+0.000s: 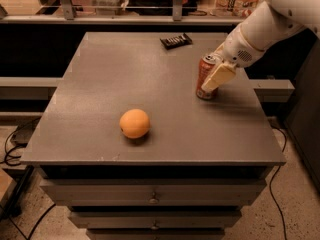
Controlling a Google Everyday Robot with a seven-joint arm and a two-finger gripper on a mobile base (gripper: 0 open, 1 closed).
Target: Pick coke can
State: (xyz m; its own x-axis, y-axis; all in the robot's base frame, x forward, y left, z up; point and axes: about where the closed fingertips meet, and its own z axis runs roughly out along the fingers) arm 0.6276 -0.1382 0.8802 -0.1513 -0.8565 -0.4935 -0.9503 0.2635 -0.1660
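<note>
The coke can (pixel 204 74), red-orange with a silver top, stands on the grey table (pixel 150 69) near its right edge. My gripper (pixel 214 80) comes in from the upper right on a white arm and is right at the can. Its pale tip lies across the can's right front side and hides part of it. The can's base rests on the table.
A round orange fruit (pixel 135 123) lies at the table's front middle. A dark flat packet (pixel 175 41) lies at the back. The table has drawers below (pixel 152 196). A rail and shelves run behind, and cables lie on the floor at both sides.
</note>
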